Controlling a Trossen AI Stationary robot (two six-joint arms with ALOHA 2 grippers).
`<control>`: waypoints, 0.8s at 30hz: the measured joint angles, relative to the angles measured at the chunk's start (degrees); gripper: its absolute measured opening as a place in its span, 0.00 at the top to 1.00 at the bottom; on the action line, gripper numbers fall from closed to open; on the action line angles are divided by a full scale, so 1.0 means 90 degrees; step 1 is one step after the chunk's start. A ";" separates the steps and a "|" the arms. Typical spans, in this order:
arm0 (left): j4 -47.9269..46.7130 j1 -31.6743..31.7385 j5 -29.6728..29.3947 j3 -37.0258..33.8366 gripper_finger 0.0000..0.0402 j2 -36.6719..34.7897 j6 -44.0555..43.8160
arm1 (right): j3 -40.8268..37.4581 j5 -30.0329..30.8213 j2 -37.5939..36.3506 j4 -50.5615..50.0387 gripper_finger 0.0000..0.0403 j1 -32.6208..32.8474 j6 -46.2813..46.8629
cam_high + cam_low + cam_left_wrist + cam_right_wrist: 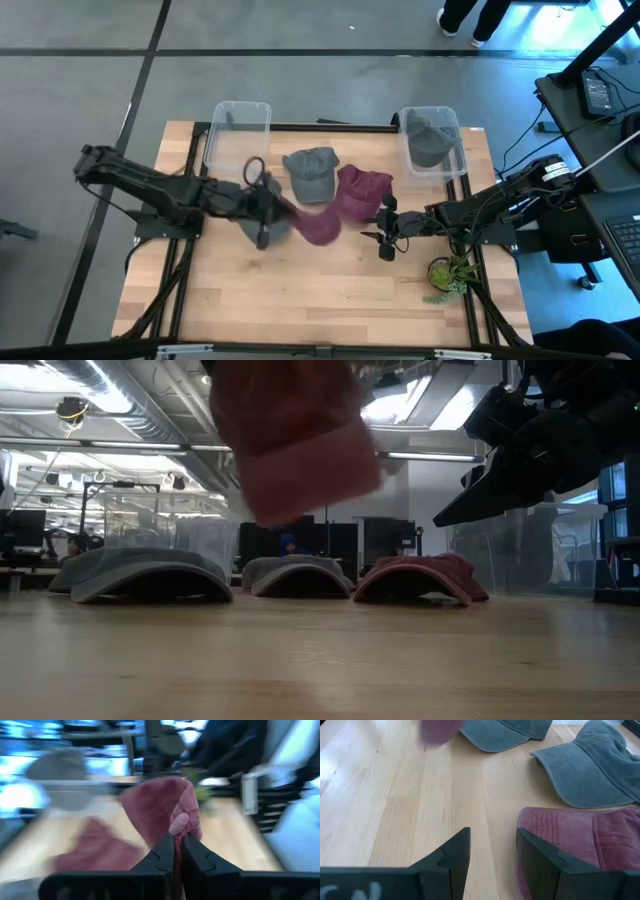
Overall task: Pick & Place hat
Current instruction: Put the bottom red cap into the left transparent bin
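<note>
Left gripper [177, 851] clamped on a maroon hat [318, 226], carrying it mid-air above table centre; right gripper [492, 851] half-open, empty, beside second maroon hat [580, 837]; next likely: move to left bin [238, 132], release.

In the low view the lifted maroon hat [295, 435] was a smear cut off by the top edge, and the left gripper [177, 845] clamping it was out of that picture altogether. The left wrist view was blurred all over, so a second reddish shape [92, 852] on the table was probably another hat, though its form could not be made out. The right wrist view cropped the maroon hat on the table [580, 837] at the picture's right and bottom edges, partly behind the right gripper [492, 852] and its parted fingers.
</note>
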 joint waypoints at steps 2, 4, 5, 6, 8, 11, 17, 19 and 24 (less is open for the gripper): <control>-0.0731 0.0048 -0.0569 0.0416 0.98 -0.0135 0.0205 | 0.0000 0.0000 0.0000 0.0000 0.61 0.0000 0.0001; -0.1388 0.0163 -0.1095 0.0839 0.98 -0.0218 0.0383 | 0.0000 0.0000 0.0000 -0.0002 0.61 0.0000 0.0000; -0.1708 0.0231 -0.1379 0.1043 0.98 -0.0241 0.0480 | 0.0000 0.0000 0.0000 -0.0002 0.61 0.0000 0.0000; -0.2003 0.0299 -0.1648 0.1246 0.98 -0.0246 0.0589 | 0.0000 0.0000 0.0000 -0.0003 0.61 0.0000 0.0000; -0.2511 0.0477 -0.2152 0.1614 0.98 -0.0244 0.0865 | 0.0000 0.0000 0.0000 -0.0005 0.61 0.0000 0.0000; -0.3154 0.0827 -0.2631 0.2159 0.98 -0.0244 0.1339 | 0.0000 0.0000 0.0000 -0.0007 0.61 0.0000 0.0000; -0.3592 0.1601 -0.3463 0.2860 0.98 -0.0246 0.2485 | 0.0000 0.0002 0.0000 -0.0007 0.61 0.0000 -0.0001; -0.3603 0.1893 -0.3656 0.2894 0.98 -0.0251 0.3022 | 0.0000 0.0002 0.0000 -0.0007 0.61 0.0000 -0.0022; -0.3791 0.2750 -0.3707 0.2892 0.98 -0.0196 0.3854 | 0.0000 0.0014 0.0000 -0.0007 0.61 0.0000 -0.0139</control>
